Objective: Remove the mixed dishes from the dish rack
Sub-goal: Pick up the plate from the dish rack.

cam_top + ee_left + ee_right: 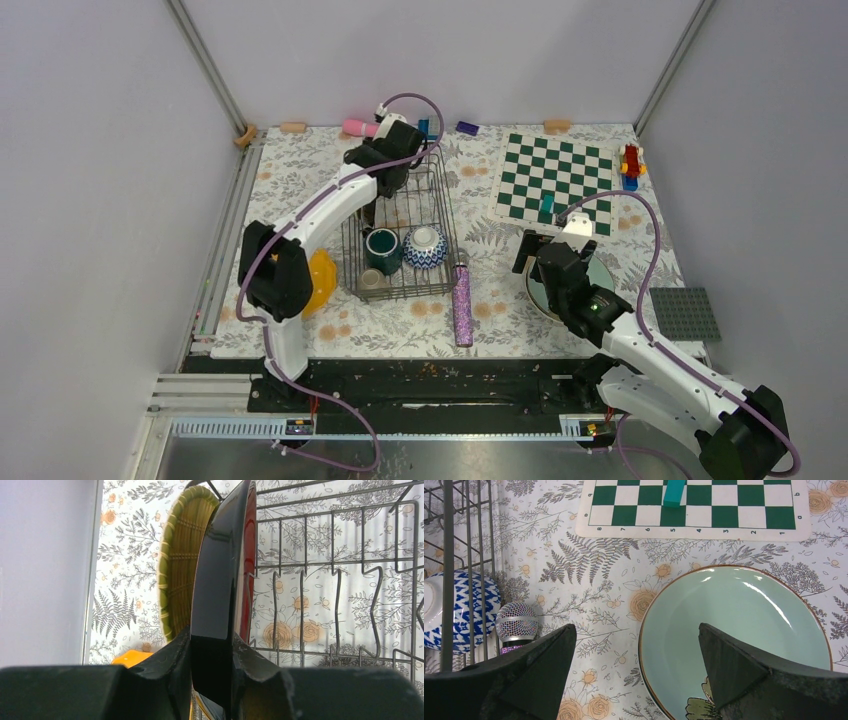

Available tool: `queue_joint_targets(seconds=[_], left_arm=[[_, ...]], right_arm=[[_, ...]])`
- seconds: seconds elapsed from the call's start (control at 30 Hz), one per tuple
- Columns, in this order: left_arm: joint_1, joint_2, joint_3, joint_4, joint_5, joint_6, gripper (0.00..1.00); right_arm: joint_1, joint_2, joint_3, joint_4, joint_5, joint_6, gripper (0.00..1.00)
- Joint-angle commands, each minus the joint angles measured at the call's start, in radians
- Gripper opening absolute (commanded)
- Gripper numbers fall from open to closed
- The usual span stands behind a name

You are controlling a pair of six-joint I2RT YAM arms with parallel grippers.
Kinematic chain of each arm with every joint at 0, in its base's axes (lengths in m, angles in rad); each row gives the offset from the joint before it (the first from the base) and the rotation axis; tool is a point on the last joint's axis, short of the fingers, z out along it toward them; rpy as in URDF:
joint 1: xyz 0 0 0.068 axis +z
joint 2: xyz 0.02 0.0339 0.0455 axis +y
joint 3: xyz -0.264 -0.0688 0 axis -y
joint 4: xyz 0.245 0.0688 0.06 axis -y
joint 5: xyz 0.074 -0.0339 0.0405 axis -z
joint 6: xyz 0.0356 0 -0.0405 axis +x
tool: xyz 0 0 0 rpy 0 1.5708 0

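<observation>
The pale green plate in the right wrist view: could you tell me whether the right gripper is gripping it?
No, the right gripper stands wide open above the pale green plate.
</observation>
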State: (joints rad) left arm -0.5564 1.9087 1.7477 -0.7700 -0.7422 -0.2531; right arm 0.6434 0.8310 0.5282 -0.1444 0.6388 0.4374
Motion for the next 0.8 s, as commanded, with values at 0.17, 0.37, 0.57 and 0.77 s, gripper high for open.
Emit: queue_joint_targets(seconds=[0.17,0.37,0.57,0.77], left_arm=[[-0.01,-0.19,-0.01,0.192,-0.077,0.068,0.0],[-0.011,-0.259,-0.052,0.23,-0.049,0.064,0.0],[-0.011,-0.368,-0.139,0.295,0.044,0.028,0.0],[-0.011,-0.516,-0.249,0.391,0.122,-0.022,0.0]], right_arm=[[0.002,-0.023,0.001,0.013,0.046,-0.003,1.0],[0.002,-0.026,0.0,0.013,0.043,-0.002,1.0],[0.002,-0.029,0.002,0.014,0.025,0.015,1.0],[0.002,-0.049,0.01,0.018,-0.014,0.029,1.0]])
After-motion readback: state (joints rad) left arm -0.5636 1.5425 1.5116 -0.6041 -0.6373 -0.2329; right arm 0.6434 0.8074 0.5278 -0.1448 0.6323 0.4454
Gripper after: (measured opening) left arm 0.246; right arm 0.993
